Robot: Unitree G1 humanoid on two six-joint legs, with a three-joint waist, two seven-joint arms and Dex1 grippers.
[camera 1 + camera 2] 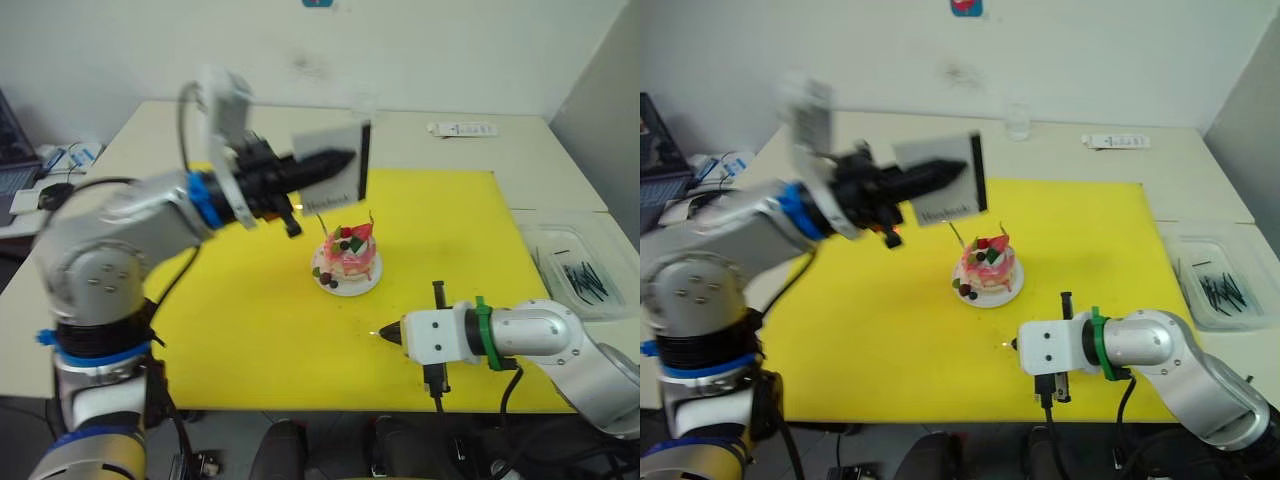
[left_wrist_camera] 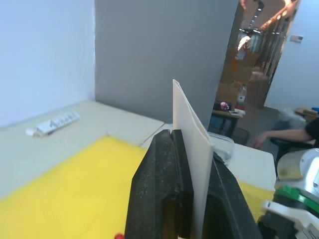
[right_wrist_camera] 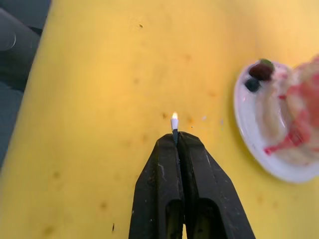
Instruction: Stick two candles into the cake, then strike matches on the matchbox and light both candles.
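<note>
Nearest the head camera, the right gripper hangs low over the yellow mat, its two black fingers pressed together on a match whose short tip pokes out just past the fingertips and glows with a small bright flame. Ahead of those closed jaws and off to one side, apart from them, sits the cake on its white plate, pink with a strawberry and dark berries on top; two thin candles stand in it, one at each side of the topping. Above and beyond the cake, the left gripper is raised in the air with its jaws clamped on the matchbox, the flat white box held upright, its black strip along the edge farthest from the wrist.
</note>
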